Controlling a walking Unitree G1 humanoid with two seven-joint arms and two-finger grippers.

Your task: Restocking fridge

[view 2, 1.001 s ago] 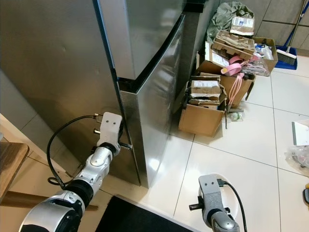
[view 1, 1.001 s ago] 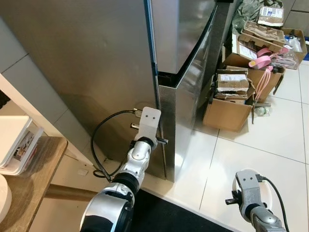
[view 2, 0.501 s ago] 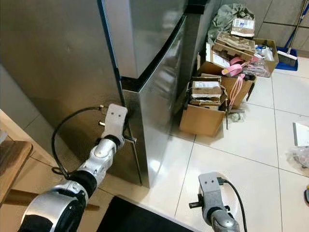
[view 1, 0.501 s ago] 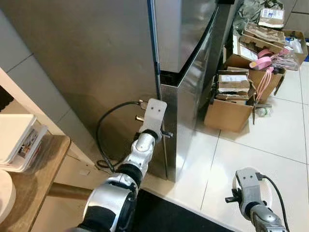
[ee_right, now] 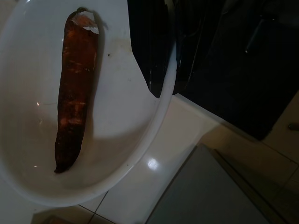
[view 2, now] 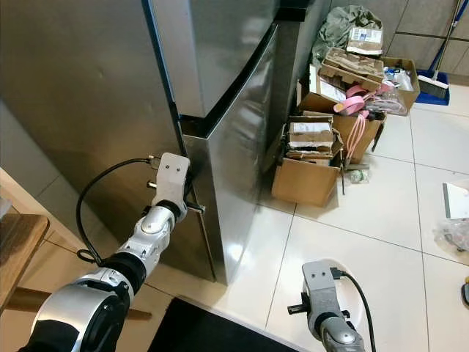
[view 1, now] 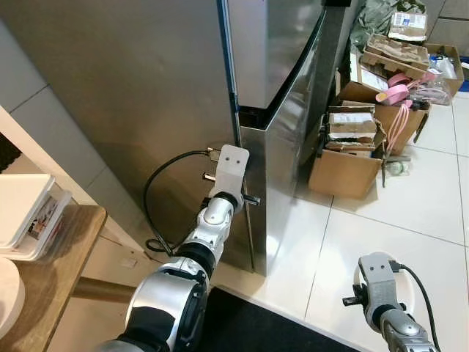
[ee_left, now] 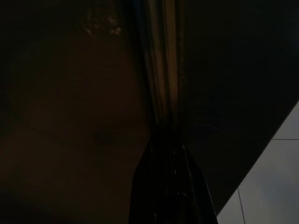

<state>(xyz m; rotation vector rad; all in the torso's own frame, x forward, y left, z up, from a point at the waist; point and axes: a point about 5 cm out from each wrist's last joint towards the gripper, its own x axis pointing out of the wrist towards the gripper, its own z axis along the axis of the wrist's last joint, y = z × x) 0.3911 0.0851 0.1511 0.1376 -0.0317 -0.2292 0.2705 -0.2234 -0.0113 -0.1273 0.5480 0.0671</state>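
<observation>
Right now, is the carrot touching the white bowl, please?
Touching: the right wrist view shows the carrot lying flat on the white bowl's inner surface.

Head stereo pair looks down at fridge (view 1: pixel 293 110); wrist cameras sit close.

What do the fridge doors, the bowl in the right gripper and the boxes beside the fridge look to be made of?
Fridge doors: brushed stainless steel or a steel-look skin, with soft streaked reflections. White bowl: glossy, probably plastic or glazed ceramic; the shine alone doesn't settle it. It holds a long orange-brown vegetable. Boxes: brown matte corrugated cardboard, with worn flaps and paper labels.
</observation>
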